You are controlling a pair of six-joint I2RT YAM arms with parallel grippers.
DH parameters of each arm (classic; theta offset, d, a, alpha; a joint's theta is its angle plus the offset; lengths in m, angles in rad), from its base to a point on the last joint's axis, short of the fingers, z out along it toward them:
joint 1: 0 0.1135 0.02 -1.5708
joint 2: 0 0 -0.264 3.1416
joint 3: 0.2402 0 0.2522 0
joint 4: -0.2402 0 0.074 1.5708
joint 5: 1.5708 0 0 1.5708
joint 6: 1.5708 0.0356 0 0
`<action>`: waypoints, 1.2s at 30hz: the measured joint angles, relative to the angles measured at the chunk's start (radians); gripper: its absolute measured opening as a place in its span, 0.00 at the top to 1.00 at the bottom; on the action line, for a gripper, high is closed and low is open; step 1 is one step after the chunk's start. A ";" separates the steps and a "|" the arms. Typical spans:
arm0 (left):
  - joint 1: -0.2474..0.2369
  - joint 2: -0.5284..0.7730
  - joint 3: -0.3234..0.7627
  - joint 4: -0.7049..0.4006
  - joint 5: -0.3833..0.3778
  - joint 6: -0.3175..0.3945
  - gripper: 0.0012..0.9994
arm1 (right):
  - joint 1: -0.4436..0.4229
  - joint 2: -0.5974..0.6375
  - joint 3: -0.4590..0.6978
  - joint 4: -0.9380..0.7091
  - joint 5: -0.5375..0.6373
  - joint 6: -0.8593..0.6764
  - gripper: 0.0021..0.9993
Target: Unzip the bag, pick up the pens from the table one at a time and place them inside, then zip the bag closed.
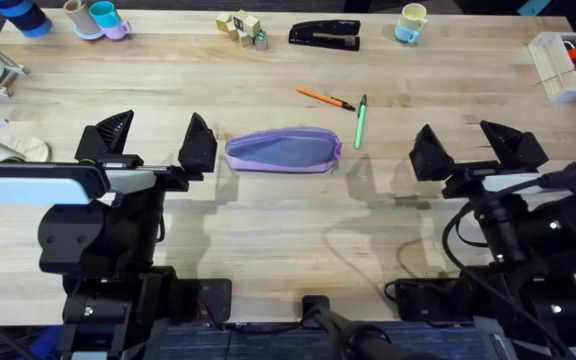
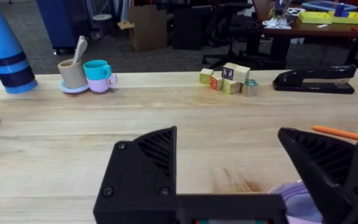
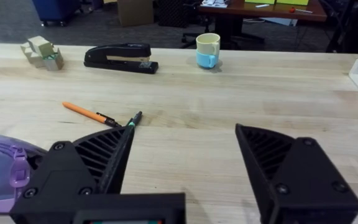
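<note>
The lavender bag (image 1: 282, 150) lies flat on the table (image 1: 288, 230) at mid-table, its zipper shut along the top; its edges also show as the bag (image 2: 291, 198) and the bag (image 3: 2, 165). Just beyond it lie two pens: an orange pen (image 1: 325, 98) (image 3: 91, 114) (image 2: 344, 133) and a green pen (image 1: 361, 123), whose black tip (image 3: 133, 119) peeks over my right finger. My left gripper (image 1: 156, 143) (image 2: 229, 174) stands open left of the bag. My right gripper (image 1: 473, 148) (image 3: 182, 168) stands open to the bag's right. Neither touches anything.
Along the far edge stand a black stapler (image 1: 325, 35), toy blocks (image 1: 241, 28), a pale mug (image 1: 410, 22), stacked cups (image 1: 100, 18) and a blue cone (image 1: 20, 15). A white box with red markers (image 1: 566, 62) sits far right. Bare planks lie between arms and bag.
</note>
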 joint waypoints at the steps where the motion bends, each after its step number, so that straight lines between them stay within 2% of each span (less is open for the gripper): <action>1: 0.000 0.000 0.000 0.000 0.000 0.000 0.01 | 0.000 0.000 0.000 0.000 0.000 0.000 0.00; 19: 0.000 0.000 0.000 -0.009 -0.004 0.014 0.01 | 0.000 0.000 0.001 -0.005 0.000 0.000 0.00; 23: 0.000 0.001 0.016 -0.091 0.007 0.016 0.01 | 0.000 0.000 0.001 -0.005 0.000 0.000 0.00; 26: 0.000 0.006 0.097 -0.254 0.010 0.019 0.01 | 0.000 0.001 0.010 -0.021 0.000 0.000 0.00; 29: 0.000 0.038 0.208 -0.385 0.016 0.020 0.01 | 0.000 0.014 0.061 -0.117 0.000 0.000 0.00; 33: 0.000 0.132 0.368 -0.482 0.020 0.023 0.01 | 0.000 0.101 0.213 -0.292 0.000 0.000 0.00; 36: 0.000 0.239 0.491 -0.558 0.027 0.028 0.01 | 0.000 0.193 0.337 -0.365 0.000 0.000 0.00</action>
